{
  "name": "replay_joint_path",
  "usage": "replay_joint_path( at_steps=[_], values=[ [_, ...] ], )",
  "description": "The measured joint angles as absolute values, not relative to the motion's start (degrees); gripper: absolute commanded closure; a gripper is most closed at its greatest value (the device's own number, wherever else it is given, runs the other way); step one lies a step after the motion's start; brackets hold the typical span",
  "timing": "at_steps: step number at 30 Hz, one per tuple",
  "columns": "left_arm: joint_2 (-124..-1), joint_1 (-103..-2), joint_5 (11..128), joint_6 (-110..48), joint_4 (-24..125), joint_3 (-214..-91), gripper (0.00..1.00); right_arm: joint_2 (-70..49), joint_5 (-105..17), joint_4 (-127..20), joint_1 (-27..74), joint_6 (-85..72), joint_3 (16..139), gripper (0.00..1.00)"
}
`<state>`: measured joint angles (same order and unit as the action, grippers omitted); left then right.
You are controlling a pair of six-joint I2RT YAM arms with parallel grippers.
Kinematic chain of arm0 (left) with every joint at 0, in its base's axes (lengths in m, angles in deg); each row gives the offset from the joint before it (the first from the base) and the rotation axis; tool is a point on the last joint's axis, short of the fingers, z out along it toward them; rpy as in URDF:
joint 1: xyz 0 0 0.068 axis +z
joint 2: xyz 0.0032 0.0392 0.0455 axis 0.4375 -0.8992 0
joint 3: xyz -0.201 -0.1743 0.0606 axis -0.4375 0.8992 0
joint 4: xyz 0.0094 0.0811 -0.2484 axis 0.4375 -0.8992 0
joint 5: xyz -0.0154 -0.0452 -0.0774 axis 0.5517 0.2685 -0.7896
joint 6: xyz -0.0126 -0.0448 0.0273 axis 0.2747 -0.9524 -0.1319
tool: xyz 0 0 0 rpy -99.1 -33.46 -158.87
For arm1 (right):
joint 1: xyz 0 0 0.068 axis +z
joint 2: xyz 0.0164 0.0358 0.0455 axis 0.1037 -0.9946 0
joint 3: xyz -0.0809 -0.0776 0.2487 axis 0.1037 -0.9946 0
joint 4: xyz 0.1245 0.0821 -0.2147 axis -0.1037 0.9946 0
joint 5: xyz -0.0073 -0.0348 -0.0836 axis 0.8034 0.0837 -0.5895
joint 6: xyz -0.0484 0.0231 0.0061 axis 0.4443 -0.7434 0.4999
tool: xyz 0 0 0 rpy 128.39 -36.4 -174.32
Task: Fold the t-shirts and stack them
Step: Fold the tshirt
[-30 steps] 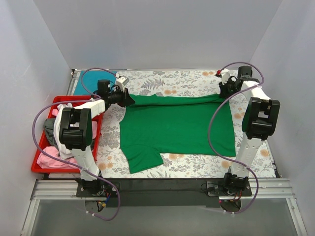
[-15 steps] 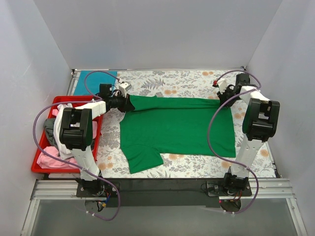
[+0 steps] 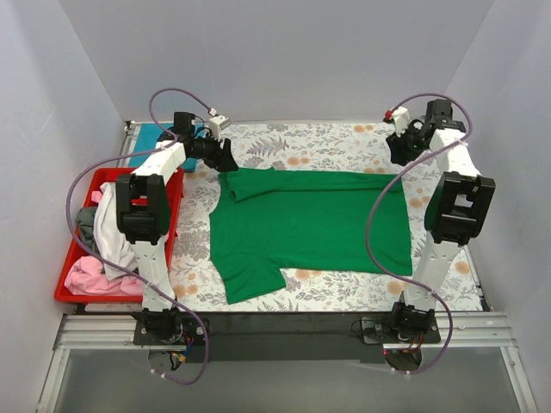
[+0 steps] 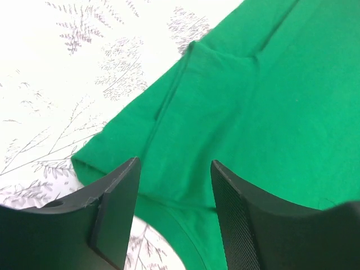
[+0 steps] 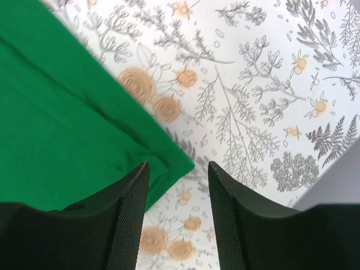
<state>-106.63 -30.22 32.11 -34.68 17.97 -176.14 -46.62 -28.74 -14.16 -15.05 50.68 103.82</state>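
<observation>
A bright green t-shirt (image 3: 310, 224) lies spread on the floral table cloth, its far edge folded over in a narrow band and one sleeve pointing to the near left. My left gripper (image 3: 227, 159) hovers open just above the shirt's far left corner; in the left wrist view its fingers (image 4: 115, 208) straddle green cloth (image 4: 253, 112) without touching it. My right gripper (image 3: 399, 150) hangs open above the far right corner, and the right wrist view shows that green corner (image 5: 67, 135) lying free beneath the jaws. A teal-blue shirt (image 3: 151, 135) lies at the far left.
A red tray (image 3: 65, 288) at the left holds pink (image 3: 86, 274), white (image 3: 108, 225) and dark grey (image 3: 86, 225) shirts. The floral cloth (image 3: 327, 142) covers the table. White walls close in on three sides.
Both grippers have gone from shut to open, letting go of the green shirt's far edge. They have lifted and drawn back toward the far wall. The shirt now rests flat.
</observation>
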Motion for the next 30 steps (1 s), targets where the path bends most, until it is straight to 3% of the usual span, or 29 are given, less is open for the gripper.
replay_joint_path(
  at_steps=[8,15,30],
  values=[
    [-114.83,-30.79,35.39,-38.13,15.15,-181.01,0.46,-56.37,-30.97,-10.51,-13.48,47.2,107.58,0.48],
    [-116.73,-31.51,38.98,-38.96,14.06,-182.06,0.47,-57.35,-32.94,-9.3,-13.33,47.75,107.12,0.52],
    [-116.73,-32.19,40.05,-36.42,8.79,-182.74,0.65,-55.03,-35.41,-8.23,-13.46,51.16,103.36,0.57]
  ],
)
